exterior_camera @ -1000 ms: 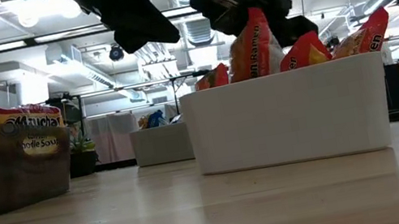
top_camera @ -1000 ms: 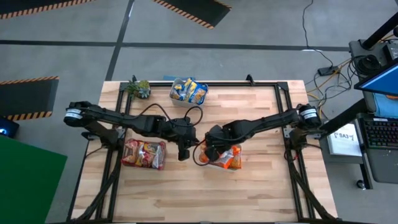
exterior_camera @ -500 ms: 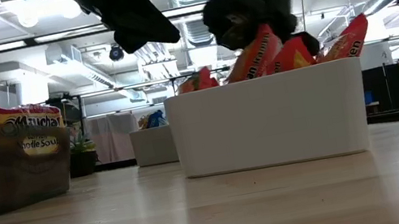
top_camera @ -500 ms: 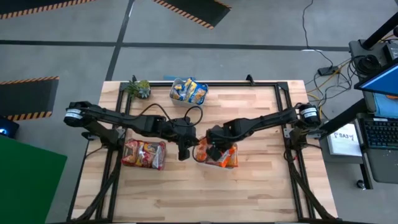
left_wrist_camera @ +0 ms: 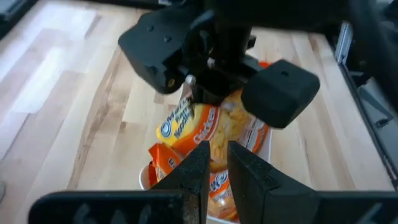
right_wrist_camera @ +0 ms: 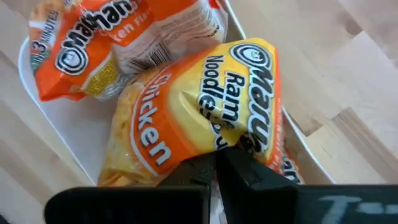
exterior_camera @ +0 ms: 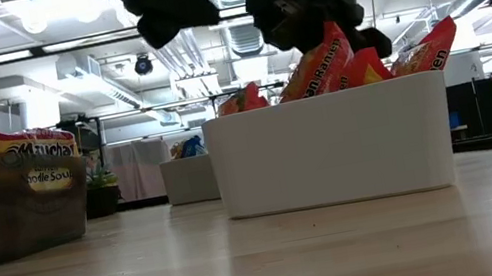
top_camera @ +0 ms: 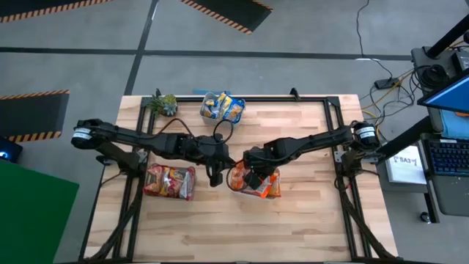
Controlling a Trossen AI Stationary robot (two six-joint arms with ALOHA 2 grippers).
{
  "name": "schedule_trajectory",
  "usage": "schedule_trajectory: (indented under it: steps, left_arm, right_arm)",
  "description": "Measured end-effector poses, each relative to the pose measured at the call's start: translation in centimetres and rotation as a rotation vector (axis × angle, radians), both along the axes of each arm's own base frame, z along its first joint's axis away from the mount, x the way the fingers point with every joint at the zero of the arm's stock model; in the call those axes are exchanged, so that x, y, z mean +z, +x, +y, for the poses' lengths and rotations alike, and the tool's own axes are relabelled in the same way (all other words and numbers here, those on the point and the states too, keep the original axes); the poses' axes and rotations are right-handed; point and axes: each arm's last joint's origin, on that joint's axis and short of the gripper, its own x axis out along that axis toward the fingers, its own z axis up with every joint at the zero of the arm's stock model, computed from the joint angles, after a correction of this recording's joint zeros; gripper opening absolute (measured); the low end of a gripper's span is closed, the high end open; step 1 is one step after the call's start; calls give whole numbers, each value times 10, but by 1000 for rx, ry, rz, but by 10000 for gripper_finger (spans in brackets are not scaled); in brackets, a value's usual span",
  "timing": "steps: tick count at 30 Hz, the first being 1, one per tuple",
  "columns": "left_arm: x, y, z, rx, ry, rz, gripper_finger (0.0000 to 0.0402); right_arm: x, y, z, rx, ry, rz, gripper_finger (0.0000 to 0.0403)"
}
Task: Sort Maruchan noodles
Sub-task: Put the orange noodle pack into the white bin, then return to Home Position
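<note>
Right gripper (right_wrist_camera: 214,163) pinched on an orange Maruchan packet (right_wrist_camera: 193,115), still in the white tray (exterior_camera: 329,149) of orange packets. Left gripper (left_wrist_camera: 212,163) nearly closed, seemingly empty, hovering beside that tray.

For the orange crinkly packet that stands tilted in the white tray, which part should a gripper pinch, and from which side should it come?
Pinch the top edge of the orange crinkly plastic noodle packet, coming straight down from above. It leans upright, its upper edge above the rim of the white rectangular tray, and the walls block its sides. The right gripper already pinches such an edge; the left gripper hangs beside the tray.
</note>
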Motion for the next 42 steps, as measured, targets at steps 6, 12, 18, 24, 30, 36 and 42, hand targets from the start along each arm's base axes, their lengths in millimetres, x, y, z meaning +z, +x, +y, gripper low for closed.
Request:
schedule_trajectory:
  steps: [6, 12, 18, 24, 30, 36, 42]
  left_arm:
    - [12, 3, 0, 1, -3, -34, 38]
    - [15, 4, 1, 37, 20, -41, 38]
    - [18, 4, 1, 46, 17, -47, 38]
    - [23, 3, 2, 75, -9, -33, 38]
    - [30, -1, 2, 68, -20, -47, 38]
    - [50, -17, 4, 91, -2, -119, 38]
    - [74, -46, 7, 87, 32, -218, 38]
  right_arm:
    - [18, 6, 1, 5, 2, -57, 9]
    - [4, 14, 2, 65, -12, -62, 9]
    - [-23, 30, 2, 241, -28, -63, 9]
    - [-18, 26, -16, 201, -16, -45, 9]
    - [5, 15, -18, 204, -21, -90, 9]
    - [28, 1, -18, 198, -37, -109, 9]
    - [63, -24, -19, 246, -174, -240, 9]
